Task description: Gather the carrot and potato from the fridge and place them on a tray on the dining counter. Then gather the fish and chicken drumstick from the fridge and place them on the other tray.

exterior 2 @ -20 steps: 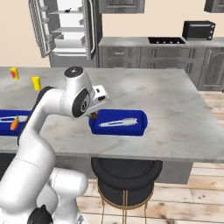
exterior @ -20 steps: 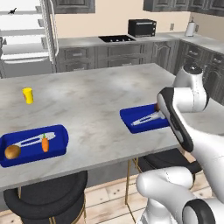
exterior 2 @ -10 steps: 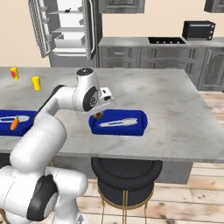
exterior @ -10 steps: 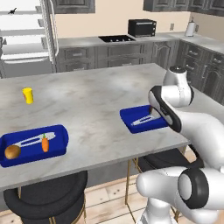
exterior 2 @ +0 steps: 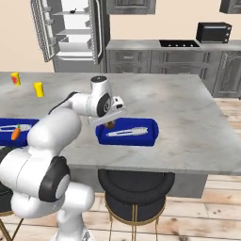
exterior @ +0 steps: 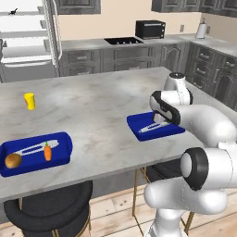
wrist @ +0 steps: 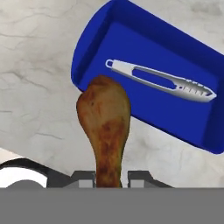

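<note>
Shifting slightly since a moment ago, the arm has kept its gripper (wrist: 111, 177) at the edge of the right-hand blue tray (wrist: 144, 52), and it is clamped on the thin end of one chicken drumstick (wrist: 105, 127), whose meaty end hangs over the tray's near rim at the centre of the hand view. One pair of silver tongs (wrist: 162, 81) lies inside that tray. Two blue trays in all: the second (exterior: 65, 141), at the lower left of the left base view, holds one carrot (exterior: 47, 151), one potato (exterior: 13, 160) and a pale utensil I cannot make out. Two small yellow cups (exterior 2: 39, 89) stand on the bench. No writing can be read anywhere.
</note>
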You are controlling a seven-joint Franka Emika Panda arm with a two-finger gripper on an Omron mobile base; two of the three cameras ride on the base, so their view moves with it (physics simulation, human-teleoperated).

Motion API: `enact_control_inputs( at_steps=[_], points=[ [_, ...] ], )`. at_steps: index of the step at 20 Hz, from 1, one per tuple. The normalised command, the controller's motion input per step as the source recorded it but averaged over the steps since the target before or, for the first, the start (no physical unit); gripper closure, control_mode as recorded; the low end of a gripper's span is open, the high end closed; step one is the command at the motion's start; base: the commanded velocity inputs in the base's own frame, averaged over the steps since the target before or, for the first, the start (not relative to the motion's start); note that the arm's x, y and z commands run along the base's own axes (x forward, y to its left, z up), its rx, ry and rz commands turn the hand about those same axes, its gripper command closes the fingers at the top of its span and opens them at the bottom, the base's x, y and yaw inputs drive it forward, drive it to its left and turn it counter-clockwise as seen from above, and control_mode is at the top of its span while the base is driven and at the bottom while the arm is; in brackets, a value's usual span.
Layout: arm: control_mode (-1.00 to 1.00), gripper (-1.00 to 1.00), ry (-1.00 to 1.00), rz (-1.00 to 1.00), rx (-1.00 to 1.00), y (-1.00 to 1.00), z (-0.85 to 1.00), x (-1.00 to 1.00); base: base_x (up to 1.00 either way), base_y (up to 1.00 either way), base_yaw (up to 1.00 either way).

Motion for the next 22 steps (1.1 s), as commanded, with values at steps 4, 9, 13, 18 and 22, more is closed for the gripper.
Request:
enact_control_inputs(
  at_steps=[4,9,13,18,22],
  points=[
    [-1.00,1.00,0.00,0.00,0.00,0.00,-0.46,0.39,0.00,0.00,0.00],
    [-1.00,1.00,0.00,0.00,0.00,0.00,-0.47,0.35,0.00,0.00,0.00],
    [-1.00,1.00,-0.01,0.00,0.00,0.00,-0.43,0.38,0.00,0.00,0.00],
    [-1.00,1.00,0.00,0.00,0.00,0.00,-0.30,0.50,0.00,0.00,0.00],
    [-1.00,1.00,0.00,0.00,0.00,0.00,-0.29,0.53,0.00,0.00,0.00]
  ],
)
